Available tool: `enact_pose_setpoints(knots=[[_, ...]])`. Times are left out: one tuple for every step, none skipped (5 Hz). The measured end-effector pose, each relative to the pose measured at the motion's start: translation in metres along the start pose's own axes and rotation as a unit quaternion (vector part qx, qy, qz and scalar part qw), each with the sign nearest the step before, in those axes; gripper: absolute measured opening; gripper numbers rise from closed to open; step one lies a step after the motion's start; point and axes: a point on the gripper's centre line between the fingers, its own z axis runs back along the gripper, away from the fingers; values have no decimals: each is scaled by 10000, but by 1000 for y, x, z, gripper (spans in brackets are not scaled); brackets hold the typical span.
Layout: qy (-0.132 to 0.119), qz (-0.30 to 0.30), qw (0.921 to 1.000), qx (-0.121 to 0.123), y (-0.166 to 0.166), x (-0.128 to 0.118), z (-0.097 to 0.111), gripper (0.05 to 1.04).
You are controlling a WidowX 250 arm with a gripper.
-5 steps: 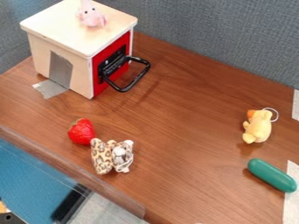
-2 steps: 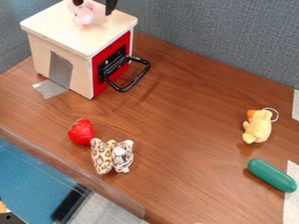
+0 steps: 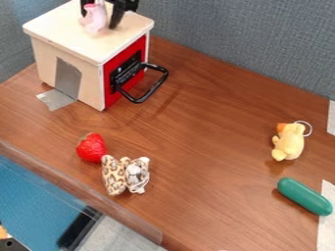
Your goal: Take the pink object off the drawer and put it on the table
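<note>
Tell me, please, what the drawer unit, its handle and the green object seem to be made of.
Drawer unit: probably smooth wood, given its pale beige top. Handle: black plastic or coated metal, with slight highlights. Green object: perhaps smooth plastic or rubber, given the soft sheen along it.

No words, numbers or signs can be made out for certain. The one place that seems to carry print is the black panel (image 3: 124,72) on the red front (image 3: 136,47) of the wooden drawer unit (image 3: 91,81), behind the black handle (image 3: 155,88): small pale marks stand there in slanting lines, too small to read.
</note>
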Motion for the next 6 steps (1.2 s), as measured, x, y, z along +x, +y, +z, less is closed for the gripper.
enact_pose_setpoints(knots=[[-33, -33, 9999, -94, -2, -2, 2, 413], [-113, -129, 9996, -219, -9, -6, 9, 273], [-261, -386, 9979, -449, -33, -12, 23, 205], [-524, -872, 9935, -503, -73, -19, 45, 164], [-669, -1473, 9852, -570, -125, -29, 56, 149], [-686, -1760, 9802, -596, -155, -37, 59, 144]])
